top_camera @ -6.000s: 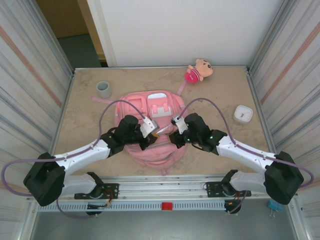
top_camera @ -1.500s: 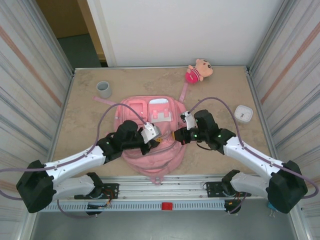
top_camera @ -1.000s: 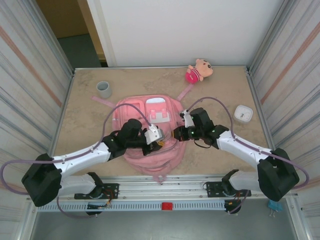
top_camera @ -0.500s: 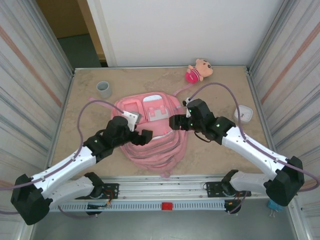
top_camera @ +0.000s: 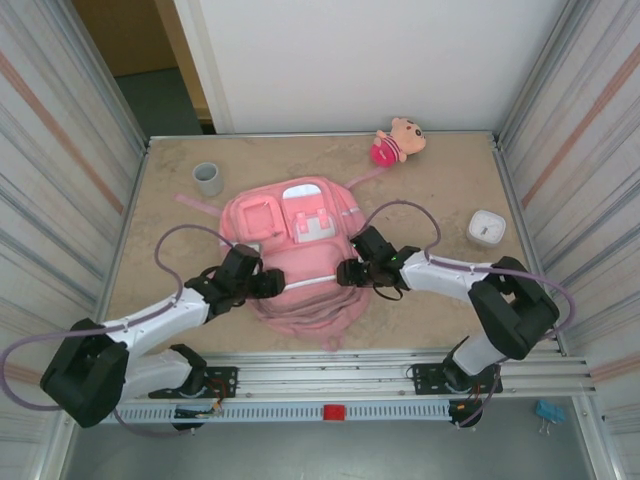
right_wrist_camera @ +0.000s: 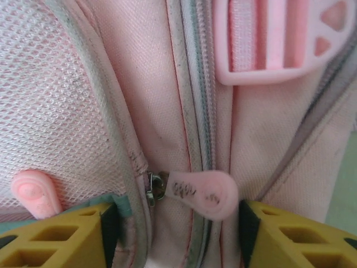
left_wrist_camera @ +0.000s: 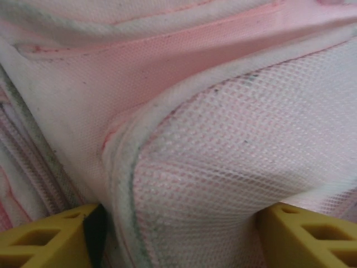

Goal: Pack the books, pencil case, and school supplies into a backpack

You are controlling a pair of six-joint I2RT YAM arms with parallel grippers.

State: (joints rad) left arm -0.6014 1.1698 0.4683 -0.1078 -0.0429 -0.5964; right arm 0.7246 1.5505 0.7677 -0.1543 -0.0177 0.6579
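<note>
A grey cup (top_camera: 208, 179) stands far left on the table (top_camera: 450, 190). The left gripper (top_camera: 272, 285) lies on the near left side of the backpack (top_camera: 310, 305). In the wrist view its yellow fingers (left_wrist_camera: 44, 243) sit apart with a fold of white mesh (left_wrist_camera: 223, 167) filling the gap, and whether they pinch it cannot be told. The backpack lies flat at the table's middle, pockets up, between the two arms. The right gripper (top_camera: 345, 272) rests on its near right side, jaws fairly wide over a zip (right_wrist_camera: 195, 84). A pink pull (right_wrist_camera: 202, 193) lies unpinched between them, nearer the right one. A pink doll (top_camera: 398, 140) lies at the far edge, and a white box (top_camera: 487, 228) sits near the table's right edge.
</note>
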